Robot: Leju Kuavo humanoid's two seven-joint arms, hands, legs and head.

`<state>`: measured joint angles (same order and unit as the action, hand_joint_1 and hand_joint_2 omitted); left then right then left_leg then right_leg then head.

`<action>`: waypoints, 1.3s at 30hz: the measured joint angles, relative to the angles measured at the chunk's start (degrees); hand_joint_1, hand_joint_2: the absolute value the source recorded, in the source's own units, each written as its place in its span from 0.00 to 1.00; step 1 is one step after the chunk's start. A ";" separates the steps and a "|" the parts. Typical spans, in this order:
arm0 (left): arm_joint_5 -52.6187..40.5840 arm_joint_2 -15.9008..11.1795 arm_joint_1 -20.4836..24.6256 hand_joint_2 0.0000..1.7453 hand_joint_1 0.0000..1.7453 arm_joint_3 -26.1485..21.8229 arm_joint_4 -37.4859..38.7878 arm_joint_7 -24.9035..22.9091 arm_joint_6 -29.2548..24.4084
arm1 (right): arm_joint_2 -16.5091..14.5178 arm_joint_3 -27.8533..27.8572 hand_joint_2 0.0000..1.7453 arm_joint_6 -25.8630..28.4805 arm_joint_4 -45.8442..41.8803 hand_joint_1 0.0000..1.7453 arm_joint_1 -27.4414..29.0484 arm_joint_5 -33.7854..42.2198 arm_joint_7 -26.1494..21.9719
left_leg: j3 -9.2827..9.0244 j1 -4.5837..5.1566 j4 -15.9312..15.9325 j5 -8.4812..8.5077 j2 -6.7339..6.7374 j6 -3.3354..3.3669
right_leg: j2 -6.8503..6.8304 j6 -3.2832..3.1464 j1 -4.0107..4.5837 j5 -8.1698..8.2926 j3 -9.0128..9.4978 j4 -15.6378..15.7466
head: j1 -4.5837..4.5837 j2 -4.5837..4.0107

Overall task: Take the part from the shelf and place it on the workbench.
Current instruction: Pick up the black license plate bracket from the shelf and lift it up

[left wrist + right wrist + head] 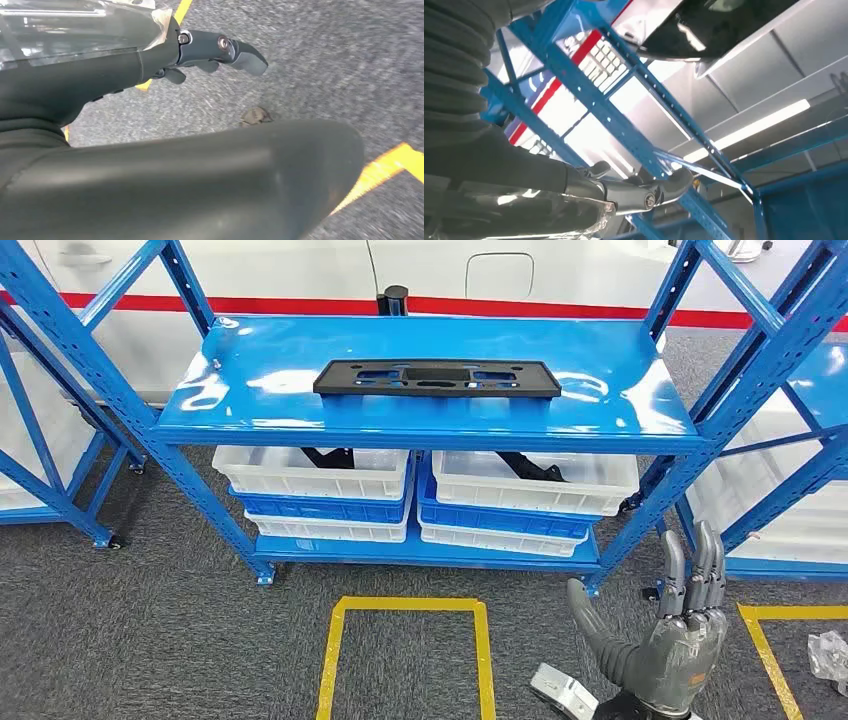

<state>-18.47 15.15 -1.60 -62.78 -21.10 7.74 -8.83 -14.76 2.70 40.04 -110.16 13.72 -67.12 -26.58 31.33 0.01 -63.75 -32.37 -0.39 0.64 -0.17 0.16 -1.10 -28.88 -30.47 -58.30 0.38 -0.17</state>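
Lying flat: black part [436, 378], middle of blue shelf [600, 400] top, untouched
Bins: white bins [310, 475] below, dark contents half hidden
Right hand [670, 630]: low, fingers up and apart, empty, wrist cut off
Left hand [215, 50]: over grey floor [325, 65], fingers mostly hidden, state unclear

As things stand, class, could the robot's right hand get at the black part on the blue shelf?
Probably yes. The right hand is open and raised before the shelf, and the black part lies alone on top, nothing covering it. It is not yet close.
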 joint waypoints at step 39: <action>-8.30 0.93 1.47 0.00 0.00 -7.09 -0.53 0.79 2.71 | 7.38 -2.50 1.00 0.08 5.38 0.00 -1.52 -22.92 28.80 | 4.03 -0.67 -0.41 2.79 0.26 -0.75 | 0.23 0.05 0.07 -1.03 0.60 -0.72 | 0.20 0.01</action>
<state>-26.77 16.08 -0.13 -69.88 -21.63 8.52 -6.12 -7.39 0.20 40.12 -104.78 12.20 -90.04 2.22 35.36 -0.66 -64.16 -29.59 -0.13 -0.11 0.06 0.21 -1.03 -29.90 -29.88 -59.02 0.58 -0.17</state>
